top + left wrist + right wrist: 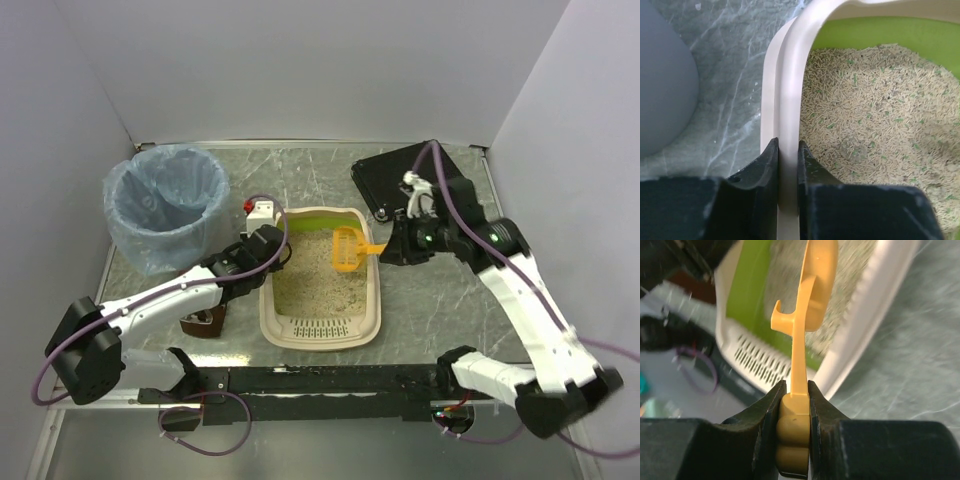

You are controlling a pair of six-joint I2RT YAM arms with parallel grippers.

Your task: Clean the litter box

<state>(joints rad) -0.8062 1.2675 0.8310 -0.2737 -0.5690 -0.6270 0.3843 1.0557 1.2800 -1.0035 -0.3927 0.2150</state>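
Litter box [322, 328] sits mid-table, the yellow scoop [348, 248] held over its granules [310, 285]. From the left wrist, the left gripper [788, 160] pinches the beige rim tight. From the right wrist, the right gripper [795, 395] clamps the scoop's handle.

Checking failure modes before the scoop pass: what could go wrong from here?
1. The right gripper pinches only the handle end of the orange scoop; digging into the granules could twist it in the grip.
2. The bin with the blue bag stands behind the left arm, so carrying waste across risks a collision or a spill onto the table.
3. The left gripper clamps just the thin rim of the litter box; a slip may let the box shift.
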